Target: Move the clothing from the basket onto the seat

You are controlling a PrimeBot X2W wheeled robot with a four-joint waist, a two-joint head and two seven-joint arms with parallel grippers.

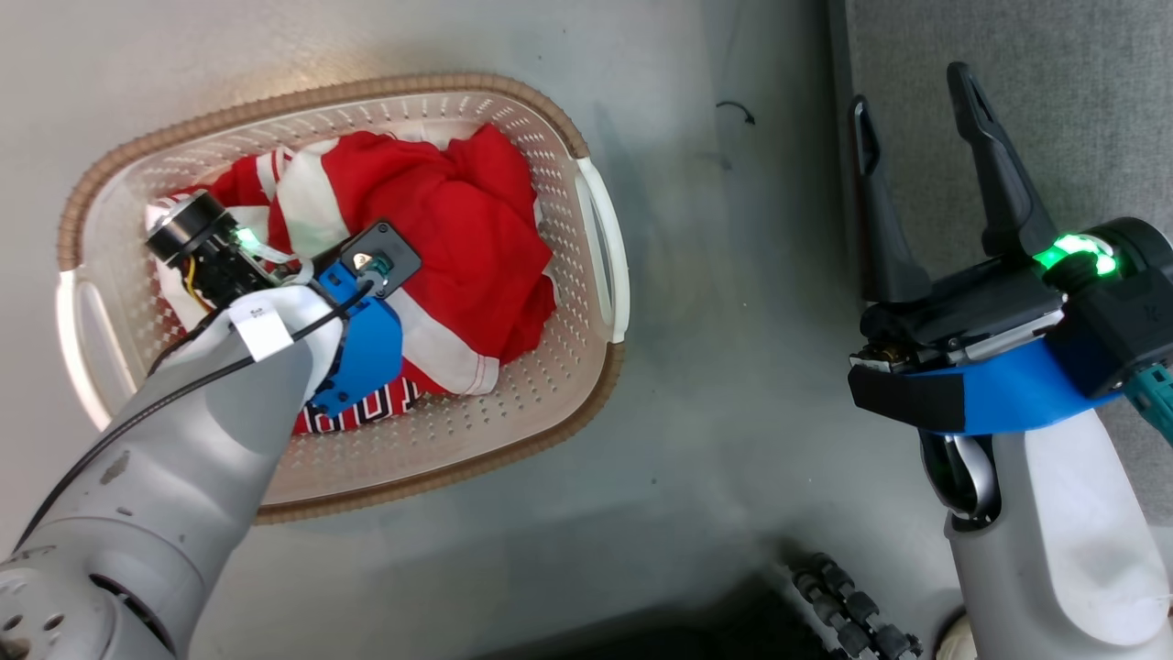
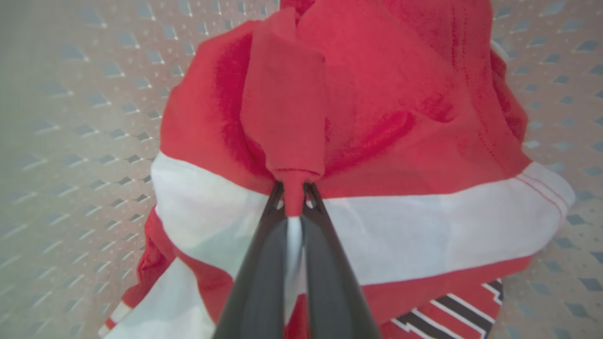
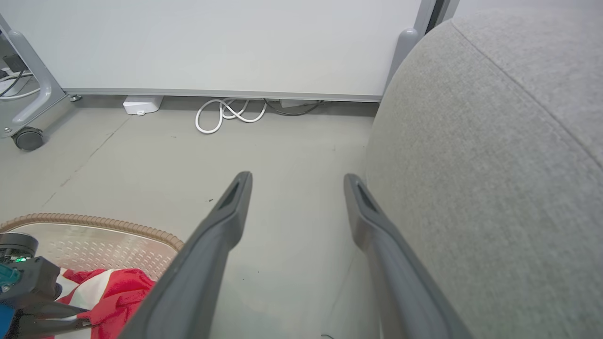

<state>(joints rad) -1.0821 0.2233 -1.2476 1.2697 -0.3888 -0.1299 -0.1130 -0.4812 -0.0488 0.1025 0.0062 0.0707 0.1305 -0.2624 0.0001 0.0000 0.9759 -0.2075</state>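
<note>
Two long dark fingers of the left gripper point(image 2: 293, 188) are pressed together, and its jaws pinch a narrow gathered fold of the soft plain red garment with a broad white stripe point(image 2: 377, 117), the cloth drawn up into a peak at the tips. The bulk of that garment lies crumpled in the middle of the cream-white perforated plastic laundry basket with a brown woven rim point(image 1: 550, 394). Under its near edge shows the second piece, a red jersey with black lettering and white trim point(image 1: 367, 414), lying on the basket's bottom. The basket stands on the pale grey floor point(image 1: 733, 412). Off to the robot's right, the right gripper point(image 1: 907, 92) hovers with its jaws wide and nothing between them, above the edge where the floor meets the large light-grey fabric sofa with rounded edges point(image 3: 471, 165); it is well apart from the basket. As I judge it, the task is at its very start. The grip on the first garment is made, but both garments are inside the basket and no cloth lies on what shows of the sofa. The lift, the carry across and the release onto the seat remain for the striped one, and then the whole round again for the jersey. By count: two garments, one basket, one sofa, two grippers, one closed on cloth and one empty.
</note>
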